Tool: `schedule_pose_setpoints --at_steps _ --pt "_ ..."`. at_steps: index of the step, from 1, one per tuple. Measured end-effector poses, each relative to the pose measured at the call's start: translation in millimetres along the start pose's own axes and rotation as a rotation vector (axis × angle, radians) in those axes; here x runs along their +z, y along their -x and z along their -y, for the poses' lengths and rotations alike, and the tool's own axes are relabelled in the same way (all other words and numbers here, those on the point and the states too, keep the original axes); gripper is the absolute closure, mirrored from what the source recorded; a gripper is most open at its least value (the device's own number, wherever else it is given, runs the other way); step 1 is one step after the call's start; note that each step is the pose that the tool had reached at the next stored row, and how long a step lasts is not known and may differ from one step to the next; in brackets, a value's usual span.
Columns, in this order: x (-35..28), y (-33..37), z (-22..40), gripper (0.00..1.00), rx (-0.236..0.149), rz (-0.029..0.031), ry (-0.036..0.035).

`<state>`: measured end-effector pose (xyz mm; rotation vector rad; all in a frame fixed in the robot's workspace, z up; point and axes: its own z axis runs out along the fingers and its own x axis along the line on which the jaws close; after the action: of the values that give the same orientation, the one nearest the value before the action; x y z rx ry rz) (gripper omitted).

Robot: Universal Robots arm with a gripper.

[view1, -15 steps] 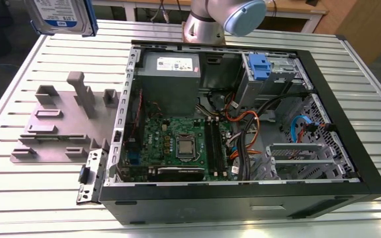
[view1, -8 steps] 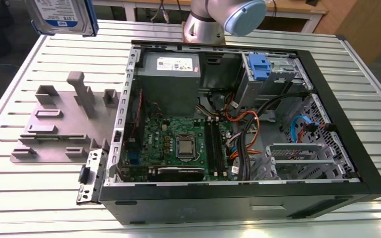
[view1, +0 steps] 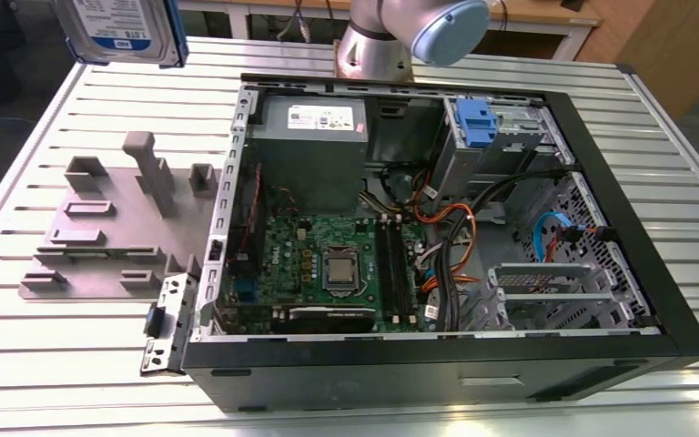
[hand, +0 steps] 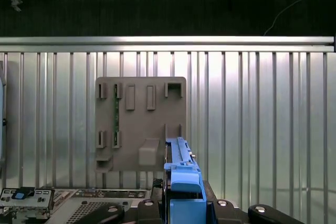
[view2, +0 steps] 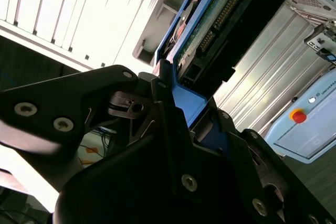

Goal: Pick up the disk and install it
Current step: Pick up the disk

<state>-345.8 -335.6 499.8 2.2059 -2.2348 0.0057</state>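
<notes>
- disk (view1: 119, 27) is up in the air at the exterior view's top left, over the far corner of the tabletop (view1: 58, 364). White/blue label faces the cam and the blue frame shows along its edge.
- tool (view2: 181, 103) is clamped on the blue frame end of the disk (view2: 210, 30). In the second wrist view the black fingers (view2: 163, 93) sit tight against the blue plastic w/ no gap. Disk's green board and connector side show there, edge-on.
- in the first wrist view the disk (hand: 182, 174) pokes out from the tool, narrow edge toward the cam. It hangs over the slatted tabletop (hand: 252, 119), just beside the grey fixture (hand: 139, 124).
- fixture (view1: 106, 237) lies flat on the tabletop at the exterior view's left, right next to the case (view1: 447, 364). It's got a bunch of upright tabs and slots.
- case lies on its side w/ the panel off. Inside: grey PSU (view1: 307, 150) at the far end, mobo (view1: 325, 264) in the middle, blue caddy (view1: 476, 120) in the bay toward the exterior view's right.
- arm (view1: 404, 36) base stands behind the case.
- disk is well apart from the case, nowhere near the bay.
</notes>
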Motion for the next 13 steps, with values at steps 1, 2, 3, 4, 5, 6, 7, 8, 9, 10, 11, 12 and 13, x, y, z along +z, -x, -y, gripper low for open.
schedule_pose_setpoints --at_steps 1,2,3,4,5,6,7,8,9,10,11,12,13 --pt "0.0 0.0 1.2 0.64 0.000 0.0000 0.0001" --pt "0.0 0.0 2.4 0.64 0.000 -0.0001 0.0001" --pt "0.0 0.0 3.6 0.64 0.000 0.0000 0.0001" --pt "0.0 0.1 4.7 0.64 0.000 0.0000 0.0000" --pt "0.0 0.1 5.9 0.64 0.000 0.0000 0.0001" --pt "0.0 0.1 7.0 0.64 0.000 0.0000 0.0001" --pt "0.0 0.1 8.2 0.64 0.000 0.0000 0.0000" --pt "0.0 0.1 9.4 0.64 0.000 0.0000 0.0000" --pt "0.0 0.1 10.5 0.64 0.000 0.0000 0.0000" --pt "0.0 0.2 11.7 0.64 0.000 0.0000 0.0000" --pt "0.0 0.2 12.9 0.64 0.000 0.0000 0.0000" --pt "0.0 0.2 14.1 0.64 0.000 0.0000 0.0001" --pt "0.0 0.2 15.3 0.64 0.000 0.0000 0.0000"
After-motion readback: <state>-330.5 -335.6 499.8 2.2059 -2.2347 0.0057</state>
